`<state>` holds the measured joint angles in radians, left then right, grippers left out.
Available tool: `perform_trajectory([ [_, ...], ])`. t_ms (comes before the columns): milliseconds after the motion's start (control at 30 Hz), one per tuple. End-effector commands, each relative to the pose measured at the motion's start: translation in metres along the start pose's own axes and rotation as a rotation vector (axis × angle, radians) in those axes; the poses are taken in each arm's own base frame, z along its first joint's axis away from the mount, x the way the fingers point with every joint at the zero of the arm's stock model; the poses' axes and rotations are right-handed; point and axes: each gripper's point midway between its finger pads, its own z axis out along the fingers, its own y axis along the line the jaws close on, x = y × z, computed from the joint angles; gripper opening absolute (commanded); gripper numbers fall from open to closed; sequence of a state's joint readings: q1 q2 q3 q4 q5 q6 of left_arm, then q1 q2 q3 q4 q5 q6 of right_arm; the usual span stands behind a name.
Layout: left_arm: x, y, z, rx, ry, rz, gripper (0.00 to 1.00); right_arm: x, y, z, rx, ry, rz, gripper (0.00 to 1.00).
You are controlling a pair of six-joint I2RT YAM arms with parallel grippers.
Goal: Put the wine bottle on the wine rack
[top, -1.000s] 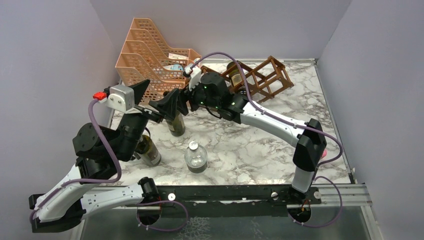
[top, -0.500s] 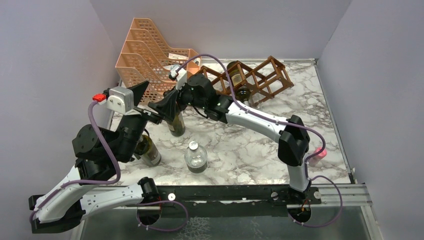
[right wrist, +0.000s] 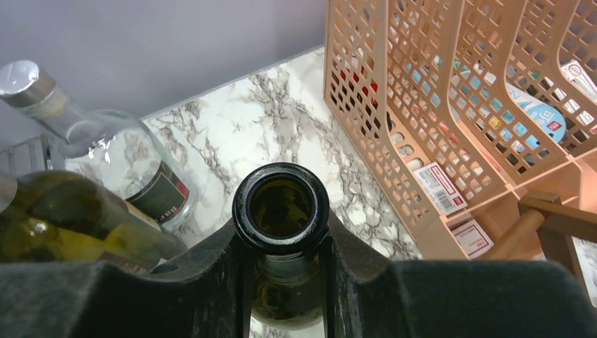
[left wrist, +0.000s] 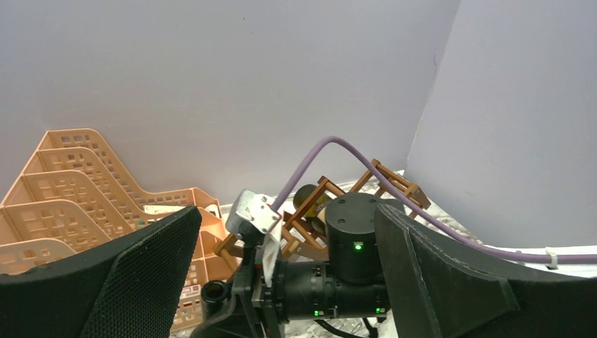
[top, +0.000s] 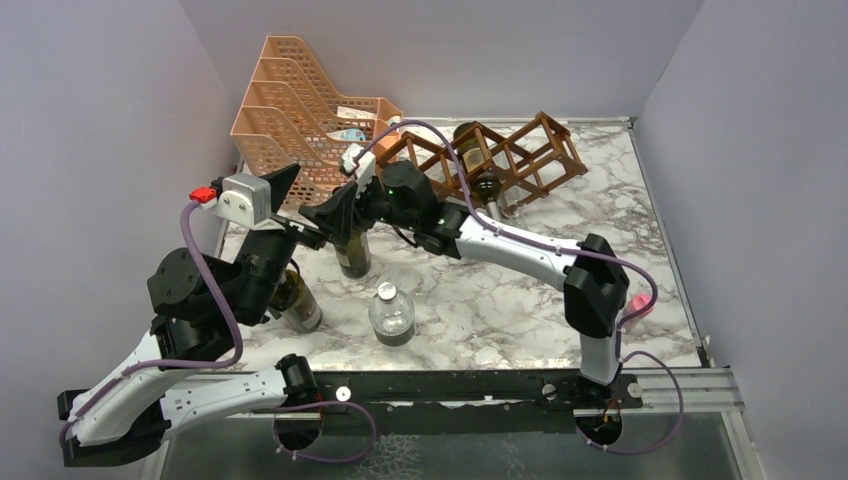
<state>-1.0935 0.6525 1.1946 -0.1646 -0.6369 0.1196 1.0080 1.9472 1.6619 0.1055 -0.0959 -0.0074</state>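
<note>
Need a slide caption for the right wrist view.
Right claw shut on the neck of an uncorked green wine bottle, peach file tray beside it.

Shows bright, even overhead light, with soft faint shadows on the marble table (top: 500,290). Catches small glare on the clear bottle (right wrist: 98,141). Goes soft along the bottom edge of both wrist views.

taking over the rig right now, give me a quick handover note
Right gripper: shut on the neck of the open green wine bottle, which stands upright on the table beside the orange tray.
Left gripper: open, empty, raised.
Wine rack: far side; a second bottle lies in it.
Done: grasp. Left: lift the bottle, lay it in a free rack opening, release.
</note>
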Motion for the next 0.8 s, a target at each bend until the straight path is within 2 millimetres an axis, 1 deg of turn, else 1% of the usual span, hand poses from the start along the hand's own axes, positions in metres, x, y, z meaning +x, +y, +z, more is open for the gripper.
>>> perform_trajectory([
  [0,-0.002,-0.005,0.001,0.020,-0.003,-0.020,0.99,-0.052,-0.002,-0.032,0.044,-0.140,-0.027,0.06],
  [133,0.000,-0.015,0.006,0.051,0.002,-0.026,0.99,-0.059,-0.009,-0.059,0.100,-0.156,-0.027,0.04],
  [233,0.008,-0.022,0.010,0.069,0.019,-0.026,0.99,-0.056,-0.013,-0.081,0.133,-0.147,-0.020,0.03],
  [267,0.011,-0.024,0.011,0.073,0.026,-0.028,0.99,-0.052,-0.015,-0.089,0.148,-0.138,-0.016,0.02],
  [300,0.015,-0.026,0.011,0.078,0.033,-0.032,0.99,-0.055,-0.016,-0.101,0.161,-0.143,-0.009,0.02],
  [400,0.026,-0.031,0.012,0.089,0.055,-0.040,0.99,-0.040,-0.021,-0.127,0.203,-0.099,0.006,0.02],
  [567,0.054,-0.044,0.014,0.120,0.112,-0.056,0.99,-0.020,-0.024,-0.172,0.251,-0.053,0.043,0.02],
  [767,0.098,-0.063,0.013,0.177,0.197,-0.083,0.99,0.004,-0.027,-0.217,0.304,-0.022,0.098,0.02],
])
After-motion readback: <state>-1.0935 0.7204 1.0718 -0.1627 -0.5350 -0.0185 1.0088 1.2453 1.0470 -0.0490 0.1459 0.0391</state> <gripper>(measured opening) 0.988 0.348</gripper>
